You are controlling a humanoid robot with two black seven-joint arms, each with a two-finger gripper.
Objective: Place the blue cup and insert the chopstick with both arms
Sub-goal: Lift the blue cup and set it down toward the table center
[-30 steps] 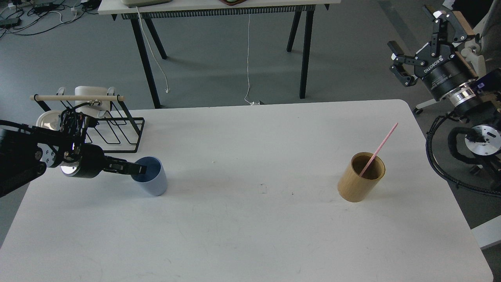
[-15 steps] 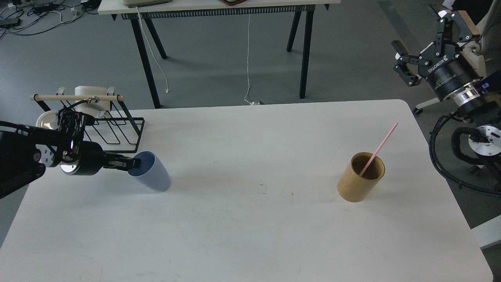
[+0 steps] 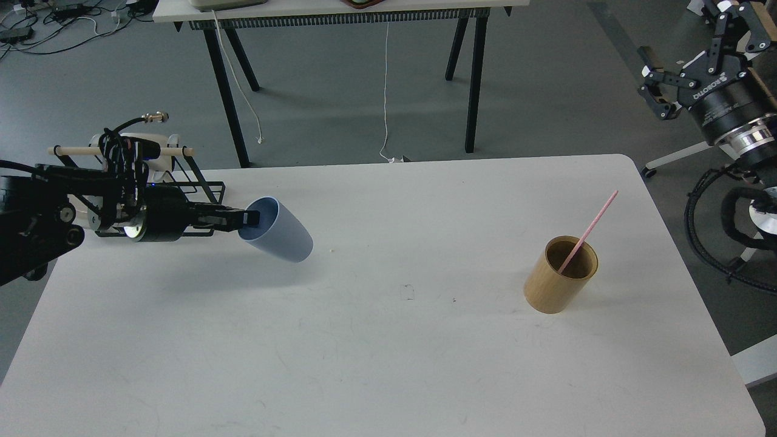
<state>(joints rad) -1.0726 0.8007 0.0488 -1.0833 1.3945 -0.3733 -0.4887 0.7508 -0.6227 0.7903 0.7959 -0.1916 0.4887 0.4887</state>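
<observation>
The pale-blue cup (image 3: 282, 233) hangs tilted above the white table (image 3: 388, 364), mouth facing left, held at its rim. My left gripper (image 3: 247, 216) is shut on that rim, one finger inside the mouth. The pink chopstick (image 3: 589, 229) leans out of the tan wooden holder (image 3: 559, 276) at the table's right. My right gripper (image 3: 698, 48) is open and empty, high off the table's right edge, far from the holder.
A black wire rack (image 3: 182, 182) with a pale wooden rod stands at the table's back left, behind my left arm, with white dishes by it. A second table's black legs (image 3: 224, 91) stand on the floor behind.
My left gripper lifted the blue cup off the table and carried it right and up, tilting it further. My right gripper moved up and to the right, away from the table.
</observation>
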